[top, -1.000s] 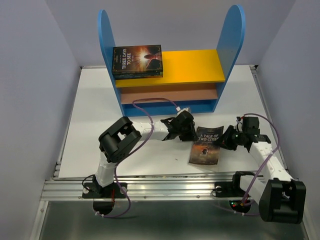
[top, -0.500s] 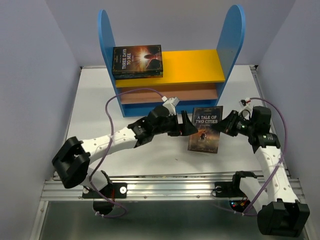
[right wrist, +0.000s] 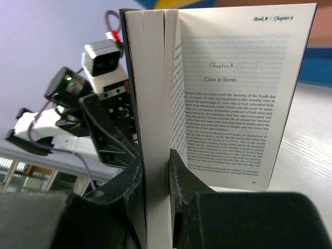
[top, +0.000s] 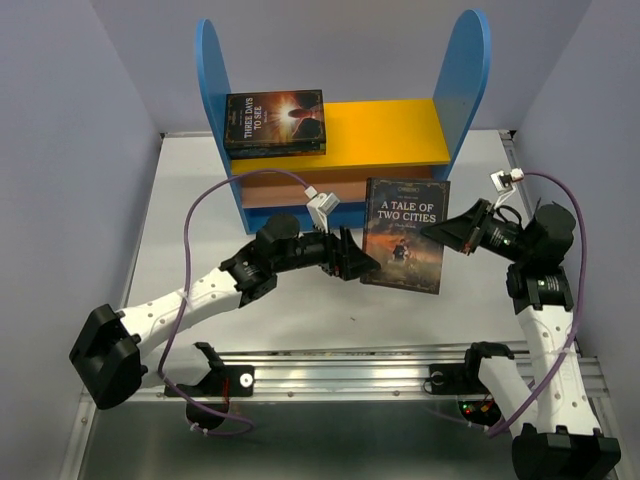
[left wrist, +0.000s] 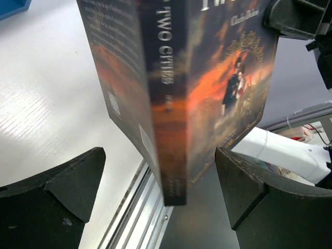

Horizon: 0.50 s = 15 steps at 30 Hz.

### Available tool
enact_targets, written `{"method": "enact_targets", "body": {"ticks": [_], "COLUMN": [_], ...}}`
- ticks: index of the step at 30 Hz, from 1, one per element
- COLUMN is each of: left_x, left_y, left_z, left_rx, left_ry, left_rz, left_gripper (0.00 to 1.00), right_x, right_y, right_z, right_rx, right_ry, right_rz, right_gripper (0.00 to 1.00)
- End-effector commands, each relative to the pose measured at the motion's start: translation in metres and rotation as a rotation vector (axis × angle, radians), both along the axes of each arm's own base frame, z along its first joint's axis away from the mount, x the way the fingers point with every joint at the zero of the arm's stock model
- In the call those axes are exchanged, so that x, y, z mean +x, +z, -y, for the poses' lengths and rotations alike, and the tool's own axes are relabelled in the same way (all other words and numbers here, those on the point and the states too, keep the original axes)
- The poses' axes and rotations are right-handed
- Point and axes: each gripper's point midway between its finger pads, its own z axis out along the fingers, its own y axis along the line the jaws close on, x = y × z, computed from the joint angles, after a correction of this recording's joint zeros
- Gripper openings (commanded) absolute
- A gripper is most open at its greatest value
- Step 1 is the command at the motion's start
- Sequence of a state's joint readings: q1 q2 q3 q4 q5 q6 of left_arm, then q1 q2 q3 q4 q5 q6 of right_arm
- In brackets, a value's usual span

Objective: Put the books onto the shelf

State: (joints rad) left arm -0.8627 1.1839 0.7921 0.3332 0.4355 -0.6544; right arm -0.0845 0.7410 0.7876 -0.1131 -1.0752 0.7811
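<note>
**A Tale of Two Cities is held in the air between two robot claws in front of the shelf**

At upper left of centre, a stack of books (top: pixel 275 150) topped by Three Days to See (top: pixel 275 118) lies flat on the left end of the yellow top board (top: pixel 390 130) of the shelf (top: pixel 470 70). Below it, mid-frame, the left claw (top: pixel 352 262) is spread wide. Its black fingers (left wrist: pixel 52 197) sit either side of the spine of A Tale of Two Cities (top: pixel 405 235) without touching it. The dark paperback is held up with its cover to the overhead camera, just in front of the shelf's blue base (top: pixel 350 212). At the book's right edge, the right claw (top: pixel 447 232) is clamped on a block of pages, and the book gapes partly open at a chapter page. Its lower edge is clear of the white tabletop (top: pixel 200 220).
</note>
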Motion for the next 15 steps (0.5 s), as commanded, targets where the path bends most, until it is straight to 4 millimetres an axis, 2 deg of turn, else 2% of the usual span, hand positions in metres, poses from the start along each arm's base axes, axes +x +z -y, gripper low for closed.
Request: {"method": "enact_targets", "body": {"ticks": [1,7,9,11,12,15], "left_x": [-0.012,-0.019,-0.022,-0.025,-0.026,-0.028], "left_y": [0.031,0.048,0.057,0.057,0.061,0.067], "left_z": [0.004,0.014,0.017,0.02,0.022,0.024], "left_rx": [-0.105,-0.172,-0.207,-0.225,-0.247,-0.278], "left_ry": [-0.1,-0.18,-0.207,-0.237,-0.246,-0.267], "left_rz": [0.113,0.151,0.164,0.157,0.156,0.162], "left_gripper": [0.99,0.98,0.93,0.73,0.52,0.17], "right_x": [-0.03,-0.032,-0.032,-0.031,-0.031,-0.028], "right_y": [0.066,0.067,0.065,0.065,0.063,0.058], "right_z": [-0.01,-0.011,-0.011,-0.011,-0.011,-0.011], "right_rx": [0.037,0.056,0.058,0.06,0.059,0.058], "right_ry": [0.115,0.138,0.138,0.138,0.138,0.141], "right_rz": [0.23,0.225,0.226,0.225,0.225,0.205], "right_gripper": [0.01,0.01,0.01,0.01,0.01,0.01]}}
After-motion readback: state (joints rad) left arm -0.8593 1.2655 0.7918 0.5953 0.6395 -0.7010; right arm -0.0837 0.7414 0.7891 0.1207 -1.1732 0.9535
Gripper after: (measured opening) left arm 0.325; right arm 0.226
